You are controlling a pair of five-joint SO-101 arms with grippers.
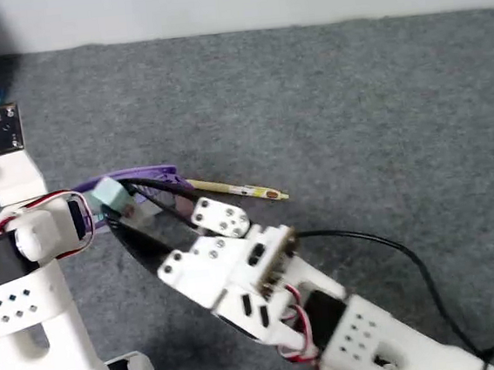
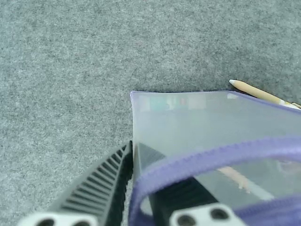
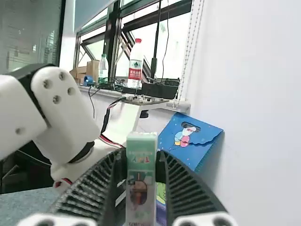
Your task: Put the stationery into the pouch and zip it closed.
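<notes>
**Loading step, eraser at the pouch.**

**Left:** my left gripper [image 2: 133,149] has its fingers pressed together on the near wall of the pouch [image 2: 202,122]. They grip just under the purple zipper band, which arches open above them. I read this as holding the mouth up.

**Centre:** in the high view the eraser [image 1: 108,196], a pale green block, sits at the pouch's mouth. It is clamped upright between the fingers [image 3: 101,186] of my right gripper [image 3: 141,155] and projects a little past the tips. Whether it is already inside the rim or just above it, I cannot tell.

**Right:** the pencil [image 1: 234,189] lies on the grey mat [image 1: 352,96] just beside the pouch's far edge, with neither gripper touching it.

**Judgement:** the next move calls for lowering the eraser through the open zipper before I release it. The pencil and the zipping are not yet done.
</notes>
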